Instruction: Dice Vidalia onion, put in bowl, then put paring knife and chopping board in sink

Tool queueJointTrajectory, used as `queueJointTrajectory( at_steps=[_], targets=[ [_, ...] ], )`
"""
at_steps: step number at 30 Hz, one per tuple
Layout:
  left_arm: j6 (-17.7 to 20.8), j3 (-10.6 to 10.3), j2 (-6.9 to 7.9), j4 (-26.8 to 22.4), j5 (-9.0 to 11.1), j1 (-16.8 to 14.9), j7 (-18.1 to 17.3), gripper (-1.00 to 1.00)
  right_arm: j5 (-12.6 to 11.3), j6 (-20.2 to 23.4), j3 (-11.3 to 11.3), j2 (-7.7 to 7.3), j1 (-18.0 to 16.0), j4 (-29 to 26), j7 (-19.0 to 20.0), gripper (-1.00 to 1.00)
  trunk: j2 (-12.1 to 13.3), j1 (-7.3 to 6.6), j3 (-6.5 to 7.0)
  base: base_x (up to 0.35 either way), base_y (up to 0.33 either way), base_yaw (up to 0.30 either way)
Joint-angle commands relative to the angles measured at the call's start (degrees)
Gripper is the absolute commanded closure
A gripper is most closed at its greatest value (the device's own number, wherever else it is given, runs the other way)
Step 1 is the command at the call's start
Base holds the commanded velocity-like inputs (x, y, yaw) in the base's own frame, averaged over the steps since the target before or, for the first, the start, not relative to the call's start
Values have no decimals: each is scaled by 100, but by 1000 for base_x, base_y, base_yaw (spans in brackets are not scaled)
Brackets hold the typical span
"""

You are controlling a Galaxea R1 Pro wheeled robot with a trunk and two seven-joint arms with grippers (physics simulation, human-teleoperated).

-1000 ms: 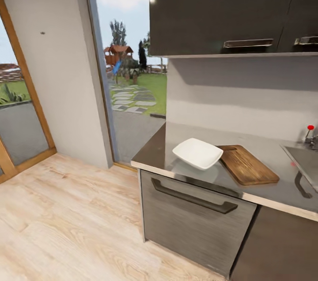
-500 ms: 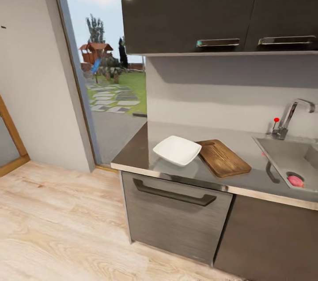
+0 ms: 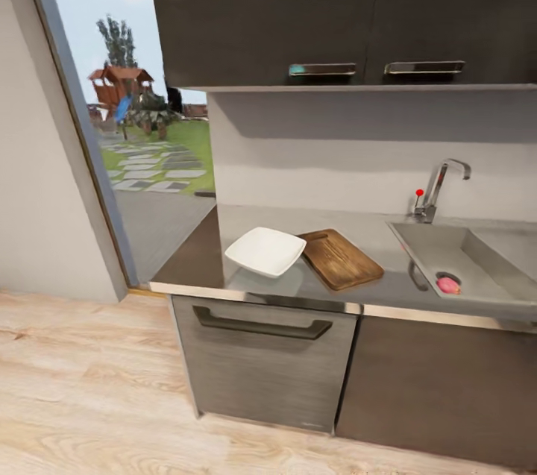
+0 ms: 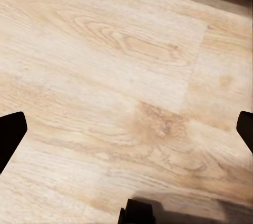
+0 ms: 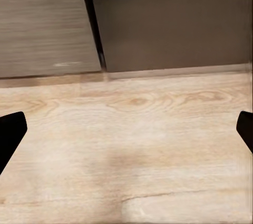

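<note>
The grey countertop (image 3: pixel 246 282) carries a white square bowl (image 3: pixel 265 251) and, touching its right side, the brown chopping board (image 3: pixel 340 259). Right of the board lies the steel sink (image 3: pixel 477 255) with its chrome faucet (image 3: pixel 438 189) and red knob. A pinkish round onion (image 3: pixel 448 285) rests in the basin by the drain. A slim dark shape (image 3: pixel 415 277) shows at the sink's left edge; it is too small to tell whether it is the paring knife. My left gripper (image 4: pixel 128 132) is open above the wooden floor. My right gripper (image 5: pixel 126 132) is open too, low in front of the cabinet fronts.
Dark wall cabinets (image 3: pixel 335 9) hang over the counter. Below it are a wide drawer with a long handle (image 3: pixel 261 326) and a plain cabinet door (image 3: pixel 440 385). A glass door (image 3: pixel 127 132) to the garden stands left of the counter. Light wooden floor (image 3: pixel 89 393) stretches in front.
The camera has swung to the right: the counter, bowl and board have slid left in the picture, and the faucet, the basin and the onion have come into view.
</note>
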Motion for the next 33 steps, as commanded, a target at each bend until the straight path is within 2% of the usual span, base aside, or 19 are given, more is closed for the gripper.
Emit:
queueJointTrajectory(
  at_steps=[1,24,33],
  targets=[
    [-11,9,-1,-3,3,1,-3,-100,-20,-12,-11,4,-2,-2,6,-100,-3,0,-8,0,0,-274],
    [-13,10,-1,-3,0,1,-3,-100,-13,-19,3,12,-1,-2,-2,-100,-3,0,-94,0,0,-273],
    [-13,6,-1,-3,-3,1,-3,-100,-8,-22,7,13,-1,-2,-17,-100,-3,0,-101,0,0,-60]
  ],
)
